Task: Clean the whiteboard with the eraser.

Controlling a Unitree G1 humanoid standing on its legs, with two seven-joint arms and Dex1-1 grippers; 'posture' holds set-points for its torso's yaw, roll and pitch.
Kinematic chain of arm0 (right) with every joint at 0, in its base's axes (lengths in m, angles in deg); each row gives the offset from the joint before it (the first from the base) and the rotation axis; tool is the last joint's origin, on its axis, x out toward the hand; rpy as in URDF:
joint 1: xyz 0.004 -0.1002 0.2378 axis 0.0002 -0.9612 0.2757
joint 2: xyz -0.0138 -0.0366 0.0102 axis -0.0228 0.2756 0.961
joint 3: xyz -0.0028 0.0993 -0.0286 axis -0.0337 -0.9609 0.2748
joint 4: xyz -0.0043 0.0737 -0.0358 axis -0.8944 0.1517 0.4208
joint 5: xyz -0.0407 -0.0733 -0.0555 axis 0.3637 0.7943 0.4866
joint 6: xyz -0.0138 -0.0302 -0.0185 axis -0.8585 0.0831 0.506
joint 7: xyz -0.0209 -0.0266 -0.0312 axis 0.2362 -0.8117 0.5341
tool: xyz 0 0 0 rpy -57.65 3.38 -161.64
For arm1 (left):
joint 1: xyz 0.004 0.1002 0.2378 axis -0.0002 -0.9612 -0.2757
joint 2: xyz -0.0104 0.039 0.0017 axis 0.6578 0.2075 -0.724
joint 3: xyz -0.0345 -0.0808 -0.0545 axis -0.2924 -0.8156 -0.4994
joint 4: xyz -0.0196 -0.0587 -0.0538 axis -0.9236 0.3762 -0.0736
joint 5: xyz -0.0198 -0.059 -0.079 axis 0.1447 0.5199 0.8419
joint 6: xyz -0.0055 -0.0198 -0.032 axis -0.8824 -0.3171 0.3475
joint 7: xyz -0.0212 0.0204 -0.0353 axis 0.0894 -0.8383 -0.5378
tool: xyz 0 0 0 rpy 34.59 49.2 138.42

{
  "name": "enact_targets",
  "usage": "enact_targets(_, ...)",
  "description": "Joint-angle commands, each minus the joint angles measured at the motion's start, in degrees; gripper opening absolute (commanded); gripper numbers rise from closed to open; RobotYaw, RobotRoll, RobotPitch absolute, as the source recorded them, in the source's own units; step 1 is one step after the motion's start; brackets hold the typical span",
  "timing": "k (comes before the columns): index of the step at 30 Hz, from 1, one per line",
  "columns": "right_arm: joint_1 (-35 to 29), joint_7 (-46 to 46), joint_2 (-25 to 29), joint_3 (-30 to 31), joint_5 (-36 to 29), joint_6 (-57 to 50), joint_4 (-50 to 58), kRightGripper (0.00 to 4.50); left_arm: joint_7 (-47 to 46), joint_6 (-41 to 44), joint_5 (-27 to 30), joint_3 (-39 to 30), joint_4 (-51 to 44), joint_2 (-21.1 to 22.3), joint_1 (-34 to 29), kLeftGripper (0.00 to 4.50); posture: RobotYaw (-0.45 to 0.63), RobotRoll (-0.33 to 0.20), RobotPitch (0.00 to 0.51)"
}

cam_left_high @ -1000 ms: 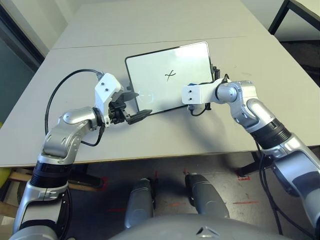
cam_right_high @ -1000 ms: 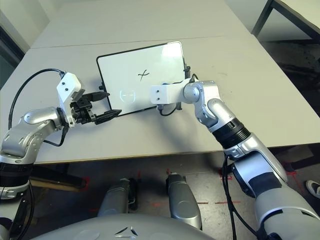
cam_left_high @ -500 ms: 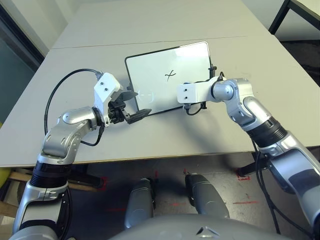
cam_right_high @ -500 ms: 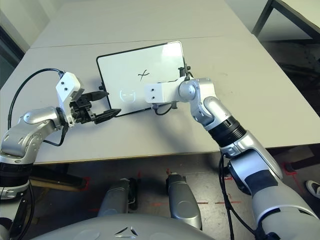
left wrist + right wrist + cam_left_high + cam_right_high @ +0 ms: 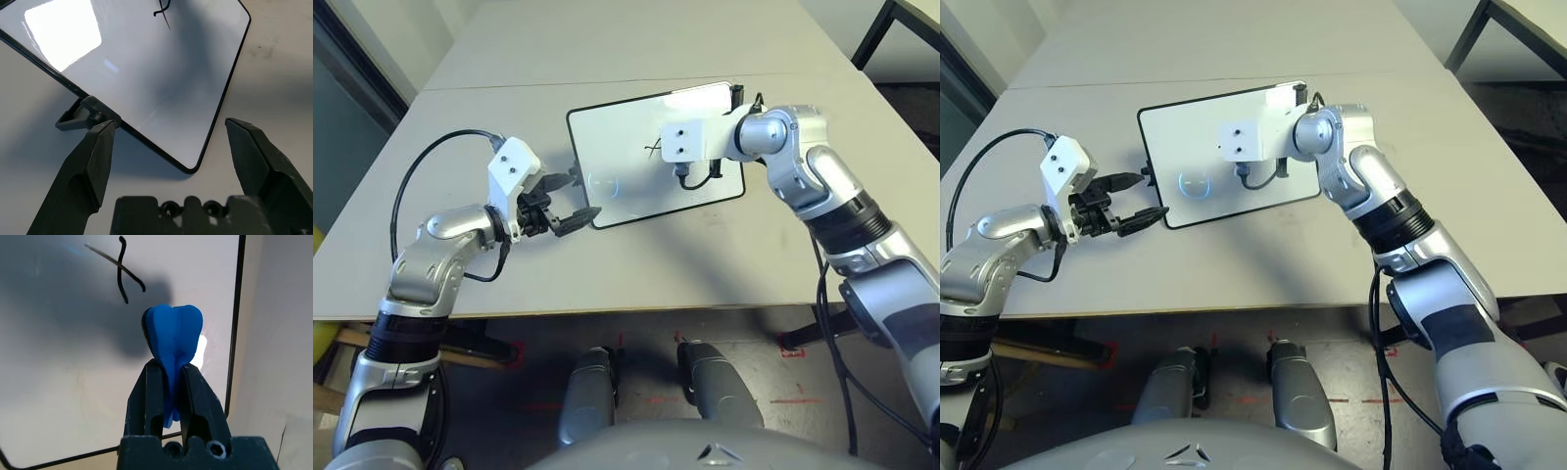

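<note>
Right hand [image 5: 170, 382] raised, eraser [image 5: 174, 340] nearer mark [image 5: 122, 275]

Light falls from overhead and is bright and even across the pale grey table [image 5: 636, 264]. The glossy white, black-framed whiteboard [image 5: 636, 186] mirrors it: a small ring-shaped glare spot sits on its near-left area in my head views, and a large bright patch lies toward one corner in my left wrist view. My arms cast soft, diffuse shadows on the table and board. In my right wrist view a dark shadow lies on the board behind the squeezed bright blue eraser [image 5: 174, 338]. My black left-gripper fingers [image 5: 93, 161] appear slightly soft at close range.
</note>
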Motion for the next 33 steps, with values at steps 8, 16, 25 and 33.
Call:
enact_targets(8,1.1,-4.3,-2.2,4.0,1.5,6.5,-8.3,0.25,0.2,-1.4,-1.4,-1.3,1.0,0.8,-0.7,4.5,-0.1,0.0,0.08)
enact_targets(16,0.0,-7.5,-4.5,5.7,2.5,9.4,-11.0,0.23,0.0,-1.6,-1.5,-1.4,1.0,0.8,-1.1,4.5,-0.1,0.0,0.086)
enact_targets(25,-1.0,-6.2,-7.7,6.7,2.3,9.3,-8.4,0.22,0.1,-1.5,-1.0,-1.6,1.1,0.5,-1.0,4.5,-0.1,0.0,0.086)
enact_targets(33,0.3,-7.6,-6.3,6.3,3.3,9.3,-11.3,0.22,0.1,-1.4,-1.1,-1.6,1.2,0.7,-1.4,4.5,-0.1,0.0,0.096)
